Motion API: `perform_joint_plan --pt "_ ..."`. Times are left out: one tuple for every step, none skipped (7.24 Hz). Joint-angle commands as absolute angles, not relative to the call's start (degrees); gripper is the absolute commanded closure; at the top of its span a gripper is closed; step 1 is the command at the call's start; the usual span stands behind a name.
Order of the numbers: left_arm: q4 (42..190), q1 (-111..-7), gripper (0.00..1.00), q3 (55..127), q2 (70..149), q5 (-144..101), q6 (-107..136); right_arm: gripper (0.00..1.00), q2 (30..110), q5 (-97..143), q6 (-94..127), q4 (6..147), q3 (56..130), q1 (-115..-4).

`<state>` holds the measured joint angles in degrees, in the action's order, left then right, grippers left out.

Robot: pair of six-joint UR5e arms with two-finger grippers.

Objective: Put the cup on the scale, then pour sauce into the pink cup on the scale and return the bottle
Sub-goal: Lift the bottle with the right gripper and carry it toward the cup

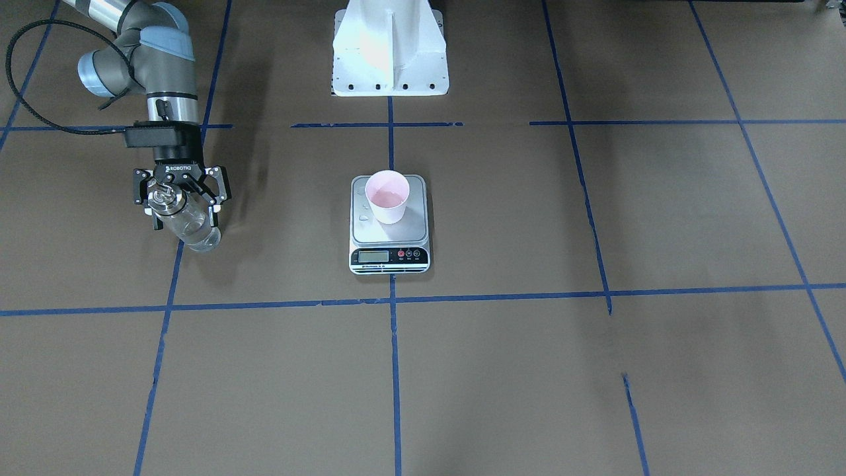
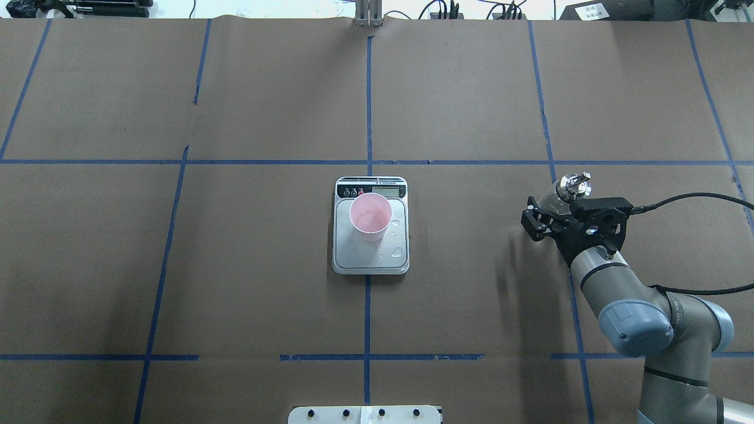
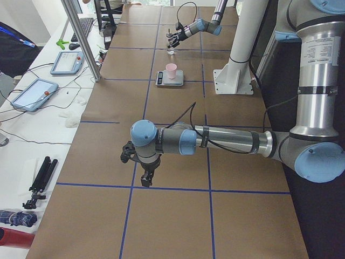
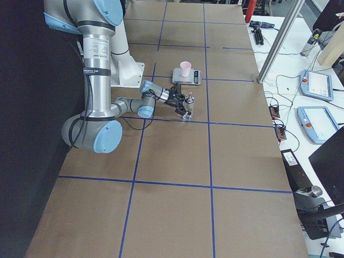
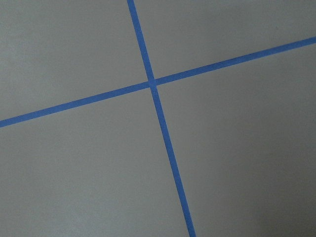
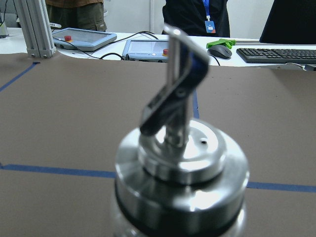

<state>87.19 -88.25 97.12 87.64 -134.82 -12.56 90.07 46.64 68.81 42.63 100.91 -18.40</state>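
The pale pink cup stands upright on the silver platform of the scale at mid-table, with a little clear liquid in it. A few drops lie on the platform. My right gripper is open around the clear glass bottle, which stands upright on the table, well off to the robot's right of the scale. The right wrist view shows its metal collar and spout close up. My left gripper shows only in the exterior left view; it is open.
The white robot pedestal stands behind the scale. Blue tape lines grid the brown table. A side bench with tablets and an aluminium post lies beyond the table's far edge.
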Motion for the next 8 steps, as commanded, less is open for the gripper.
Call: perform_joint_plan --pt "87.19 -88.24 0.0 97.12 87.63 -134.82 -12.48 0.0 89.74 46.67 68.73 42.63 100.37 -18.72" --pt "87.19 -88.24 0.0 97.12 87.63 -134.82 -12.48 0.0 89.56 46.41 68.9 42.63 100.28 -18.72" --pt "87.19 -88.24 0.0 97.12 87.71 -134.82 -12.48 0.7 89.3 46.41 68.99 42.54 100.37 -18.81" --pt "87.19 -88.16 0.0 97.12 87.71 -134.82 -12.48 1.0 89.21 46.32 68.99 42.45 100.81 -18.81" --pt "87.19 -88.15 0.0 97.12 87.8 -134.82 -12.48 1.0 89.21 46.49 68.82 42.36 102.29 -18.9" --pt "87.19 -88.15 0.0 97.12 87.8 -134.82 -12.48 1.0 89.56 46.23 66.9 42.45 105.52 -19.07" --pt "87.1 -88.15 0.0 96.95 87.72 -134.74 -12.31 1.0 89.39 45.27 63.84 42.54 107.12 -19.07" --pt "86.49 -88.15 0.0 96.6 87.71 -134.56 -10.3 1.0 89.3 45.26 63.72 42.71 107.05 -19.07"
